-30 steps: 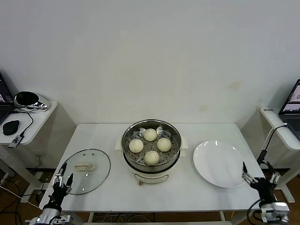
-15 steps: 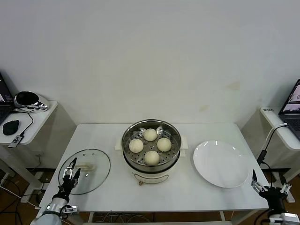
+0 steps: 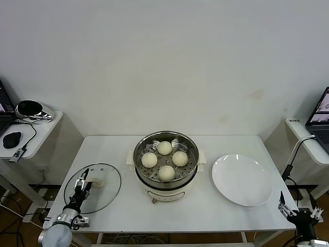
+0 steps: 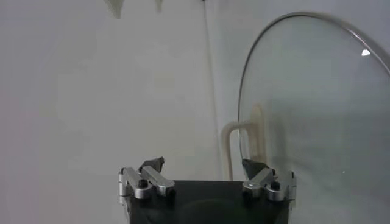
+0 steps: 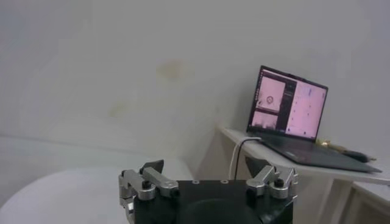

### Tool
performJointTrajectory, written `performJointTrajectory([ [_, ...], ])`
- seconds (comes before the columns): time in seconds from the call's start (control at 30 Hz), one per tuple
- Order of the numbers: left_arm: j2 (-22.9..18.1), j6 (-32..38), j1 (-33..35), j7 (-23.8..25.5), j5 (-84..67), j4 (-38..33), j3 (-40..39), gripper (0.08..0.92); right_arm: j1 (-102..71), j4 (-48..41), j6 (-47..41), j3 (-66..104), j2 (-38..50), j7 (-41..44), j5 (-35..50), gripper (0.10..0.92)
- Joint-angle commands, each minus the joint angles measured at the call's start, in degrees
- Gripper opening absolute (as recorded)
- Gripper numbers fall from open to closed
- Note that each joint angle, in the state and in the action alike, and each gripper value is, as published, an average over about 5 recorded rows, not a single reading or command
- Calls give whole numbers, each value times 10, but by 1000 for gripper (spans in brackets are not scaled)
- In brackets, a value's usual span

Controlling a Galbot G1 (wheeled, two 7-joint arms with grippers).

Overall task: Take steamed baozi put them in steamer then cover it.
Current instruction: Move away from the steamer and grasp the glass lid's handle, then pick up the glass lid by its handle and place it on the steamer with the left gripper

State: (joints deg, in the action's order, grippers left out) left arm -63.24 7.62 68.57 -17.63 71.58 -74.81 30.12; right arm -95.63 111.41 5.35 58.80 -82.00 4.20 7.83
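Note:
The steamer (image 3: 165,181), a shiny steel pot on a cream base, stands mid-table with several cream-white baozi (image 3: 166,173) on its perforated tray. The cover (image 3: 103,198), a clear glass lid, lies flat on the table to the steamer's left, its cream handle (image 3: 94,181) up. My left gripper (image 3: 83,184) hovers open over the lid's near-left part, just short of the handle. In the left wrist view the open left gripper (image 4: 204,167) faces the handle (image 4: 244,137) and the glass (image 4: 317,122). My right gripper (image 3: 298,211) hangs open off the table's front right corner, holding nothing.
A bare white plate (image 3: 241,180) lies right of the steamer and shows in the right wrist view as the plate (image 5: 67,195). Side tables flank the work table: the left one bears a mouse (image 3: 11,139), the right one a laptop (image 5: 292,103) and cable.
My left gripper has moved forward over the lid's rim toward its handle. My right gripper has drawn back, away from the plate, toward the table's front right corner.

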Motion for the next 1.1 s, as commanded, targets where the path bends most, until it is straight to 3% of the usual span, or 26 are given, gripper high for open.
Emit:
performJointTrajectory([
  [0.03, 7, 0, -33, 5, -3, 33, -17, 815, -2, -7, 3, 0, -5, 0, -8, 823],
  [0.53, 3, 21, -53, -3, -24, 80, -16, 412, 4, -15, 3, -11, -5, 1, -12, 823],
  [0.73, 0, 25, -44, -19, -41, 66, -10, 239, 5, -18, 5, -16, -4, 1, -15, 823],
  [0.87, 2, 9, -17, -23, -58, 10, 4, 146, 6, -17, 6, -21, -2, 2, -17, 823],
  [1.1, 17, -110, 72, -1, -99, -164, 48, 136, 8, -16, 10, -36, 1, 2, -28, 823],
])
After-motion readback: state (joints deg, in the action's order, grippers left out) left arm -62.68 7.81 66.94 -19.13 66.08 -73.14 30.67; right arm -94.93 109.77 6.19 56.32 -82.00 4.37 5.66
